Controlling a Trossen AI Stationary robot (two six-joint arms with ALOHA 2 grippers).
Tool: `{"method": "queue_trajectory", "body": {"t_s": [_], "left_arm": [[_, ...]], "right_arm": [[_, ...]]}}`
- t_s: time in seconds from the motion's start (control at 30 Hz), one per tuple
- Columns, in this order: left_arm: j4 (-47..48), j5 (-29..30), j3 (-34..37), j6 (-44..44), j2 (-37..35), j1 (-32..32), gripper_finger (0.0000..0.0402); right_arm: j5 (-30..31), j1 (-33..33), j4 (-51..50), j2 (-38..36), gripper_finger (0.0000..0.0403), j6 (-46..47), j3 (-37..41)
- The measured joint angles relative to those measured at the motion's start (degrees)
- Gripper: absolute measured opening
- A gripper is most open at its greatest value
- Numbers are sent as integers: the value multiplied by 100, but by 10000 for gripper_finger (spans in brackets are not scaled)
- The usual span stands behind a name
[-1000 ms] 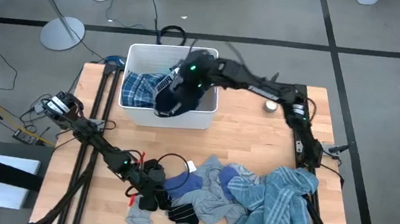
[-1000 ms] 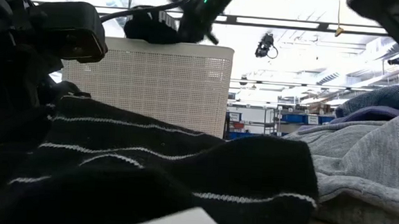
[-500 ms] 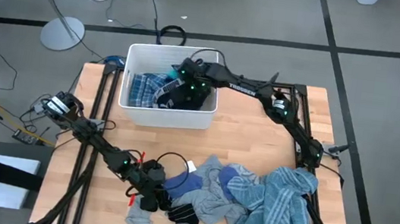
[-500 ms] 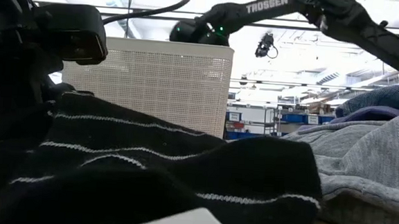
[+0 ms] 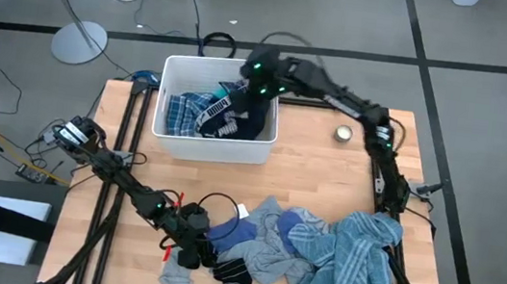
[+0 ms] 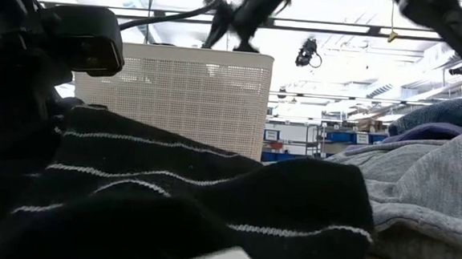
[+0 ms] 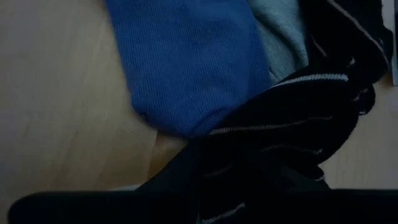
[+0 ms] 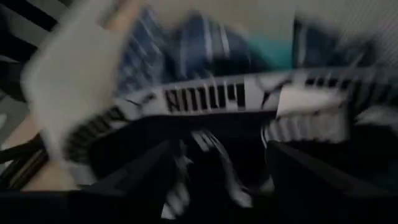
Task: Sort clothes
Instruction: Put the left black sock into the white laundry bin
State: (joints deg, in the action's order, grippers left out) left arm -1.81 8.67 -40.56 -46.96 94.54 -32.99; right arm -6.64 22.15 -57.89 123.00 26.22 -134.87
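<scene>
Right gripper [image 5: 259, 77] is spread over the white bin [image 5: 174, 66] at 12 o'clock; left gripper [image 5: 191, 244], at 7 o'clock, pinches a black-striped piece [image 5: 230, 273].

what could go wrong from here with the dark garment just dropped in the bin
The dark waistband garment lies heaped by the near-right wall of the white plastic rectangular bin; the right gripper, jaws open just above it, might snag the fabric and drag it out. At the front edge, the left gripper sits on the black striped piece, which touches a blue piece, so lifting may pull both along.
</scene>
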Motion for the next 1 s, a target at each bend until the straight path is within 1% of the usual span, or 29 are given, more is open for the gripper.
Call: {"method": "queue_trajectory", "body": {"t_s": [0.13, 0.2, 0.27, 0.3, 0.4, 0.5, 0.57, 0.63, 0.7, 0.77, 0.9, 1.0], "left_arm": [[46, 86, 0, 5, 0, -2, 92], [64, 108, 0, 7, 0, 0, 67], [61, 81, -2, 4, 0, 0, 25], [61, 61, -2, -15, -4, 0, 14], [61, -29, -2, -238, -16, 0, 5], [126, -177, -2, -544, -118, 1, 3], [231, -198, -10, -740, -272, 0, 2], [634, -193, -150, -854, -450, 0, 2], [1227, -145, -390, -861, -609, 0, 1], [1857, -25, -695, -749, -722, 0, 1], [3043, 112, -1431, -453, -782, 0, 1], [4028, 258, -2048, -420, -782, 29, 0]], "right_arm": [[72, -92, 43, -894, 257, -444, -3], [87, -198, -16, -1398, 256, -565, -15], [84, -329, -79, -1871, 256, -634, -15], [80, -417, -138, -2097, 256, -642, -15], [108, -671, -366, -2776, 255, -645, -13], [360, -1037, -726, -3413, 254, -647, -20], [778, -1363, -1107, -3751, 254, -676, -20], [1427, -1750, -1587, -4015, 254, -689, -15], [2121, -2168, -2088, -4236, 254, -528, -1], [2634, -2567, -2506, -4435, 254, -200, 77], [3278, -3262, -3144, -4722, 254, 500, 440], [3670, -3675, -3199, -4896, 254, 852, 934]]}}
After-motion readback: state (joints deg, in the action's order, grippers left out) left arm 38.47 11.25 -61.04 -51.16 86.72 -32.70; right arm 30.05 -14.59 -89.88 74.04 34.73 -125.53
